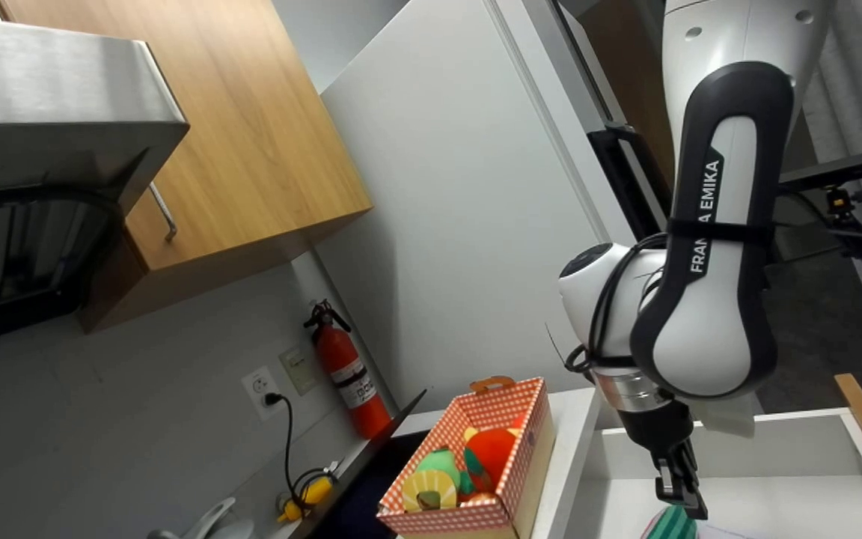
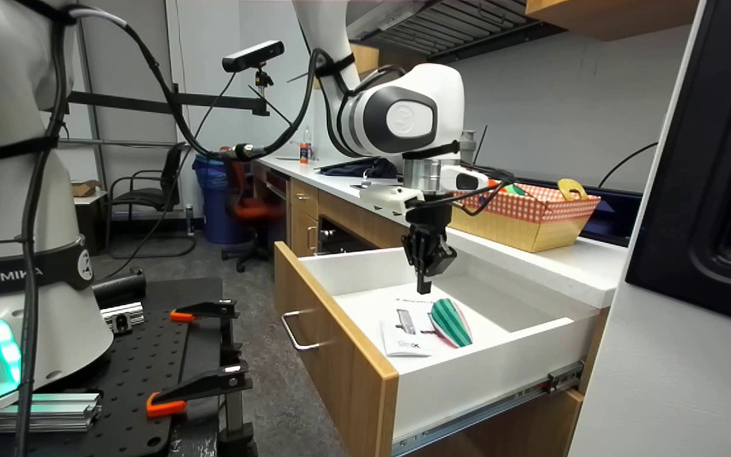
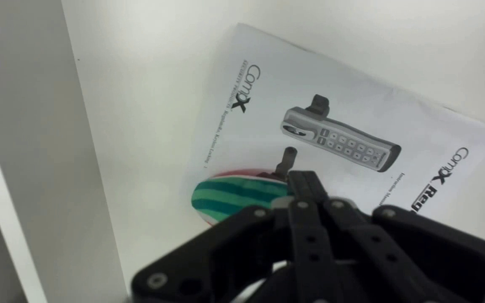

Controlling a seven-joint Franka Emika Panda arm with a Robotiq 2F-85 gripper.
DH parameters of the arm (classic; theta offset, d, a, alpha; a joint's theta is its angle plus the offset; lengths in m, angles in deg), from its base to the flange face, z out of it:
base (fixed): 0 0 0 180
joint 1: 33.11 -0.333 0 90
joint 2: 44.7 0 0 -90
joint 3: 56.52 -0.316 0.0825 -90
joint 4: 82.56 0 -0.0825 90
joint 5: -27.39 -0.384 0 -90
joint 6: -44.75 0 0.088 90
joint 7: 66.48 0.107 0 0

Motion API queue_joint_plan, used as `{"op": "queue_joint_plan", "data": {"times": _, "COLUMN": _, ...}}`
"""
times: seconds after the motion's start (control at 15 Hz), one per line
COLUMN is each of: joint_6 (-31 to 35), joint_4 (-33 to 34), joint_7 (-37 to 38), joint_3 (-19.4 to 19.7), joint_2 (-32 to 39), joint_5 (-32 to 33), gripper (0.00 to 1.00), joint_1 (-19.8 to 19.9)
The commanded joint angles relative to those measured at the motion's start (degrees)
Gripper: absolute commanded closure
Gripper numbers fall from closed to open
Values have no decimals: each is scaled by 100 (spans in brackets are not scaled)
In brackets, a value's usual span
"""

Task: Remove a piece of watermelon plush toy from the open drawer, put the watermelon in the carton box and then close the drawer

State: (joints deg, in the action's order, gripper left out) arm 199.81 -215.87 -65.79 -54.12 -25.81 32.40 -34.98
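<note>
The watermelon plush toy (image 2: 450, 322), green-striped with a red edge, lies on the floor of the open drawer (image 2: 492, 374), partly over a printed sheet. Its rind (image 3: 238, 193) shows in the wrist view, where my fingers cover its right end; only a piece of the toy (image 1: 672, 524) appears at the bottom of an exterior view. My gripper (image 2: 424, 287) points down into the drawer, just above and beside the toy. Its fingertips (image 3: 305, 181) meet with nothing between them. The carton box (image 2: 518, 231), with a red-checked rim, stands on the counter behind the drawer.
Several plush toys, including a green one (image 1: 438, 464) and a red one (image 1: 491, 449), fill the box. A white instruction booklet (image 3: 352, 84) lies in the drawer. The drawer's wooden front (image 2: 340, 355) has a metal handle (image 2: 297, 333). The white counter (image 2: 543, 270) edge overhangs the drawer's back.
</note>
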Motion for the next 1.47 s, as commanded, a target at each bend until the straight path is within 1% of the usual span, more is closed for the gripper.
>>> {"op": "queue_joint_plan", "data": {"times": 0.0, "joint_6": -343, "joint_4": -328, "joint_7": 284, "joint_3": -6, "joint_2": -671, "joint_5": 117, "gripper": 100, "joint_1": -161}}
{"op": "queue_joint_plan", "data": {"times": 0.2, "joint_6": -484, "joint_4": -334, "joint_7": 307, "joint_3": -71, "joint_2": -863, "joint_5": 152, "gripper": 100, "joint_1": -202}}
{"op": "queue_joint_plan", "data": {"times": 0.4, "joint_6": -507, "joint_4": -261, "joint_7": 273, "joint_3": -102, "joint_2": -892, "joint_5": 207, "gripper": 100, "joint_1": -207}}
{"op": "queue_joint_plan", "data": {"times": 1.07, "joint_6": -416, "joint_4": 155, "joint_7": 219, "joint_3": -4, "joint_2": -473, "joint_5": 386, "gripper": 100, "joint_1": -132}}
{"op": "queue_joint_plan", "data": {"times": 1.13, "joint_6": -430, "joint_4": 214, "joint_7": 209, "joint_3": 8, "joint_2": -427, "joint_5": 402, "gripper": 74, "joint_1": -127}}
{"op": "queue_joint_plan", "data": {"times": 1.2, "joint_6": -428, "joint_4": 271, "joint_7": 214, "joint_3": 31, "joint_2": -372, "joint_5": 429, "gripper": 73, "joint_1": -126}}
{"op": "queue_joint_plan", "data": {"times": 1.33, "joint_6": -440, "joint_4": 391, "joint_7": 198, "joint_3": 66, "joint_2": -259, "joint_5": 440, "gripper": 59, "joint_1": -119}}
{"op": "queue_joint_plan", "data": {"times": 1.4, "joint_6": -443, "joint_4": 440, "joint_7": 204, "joint_3": 82, "joint_2": -210, "joint_5": 442, "gripper": 50, "joint_1": -121}}
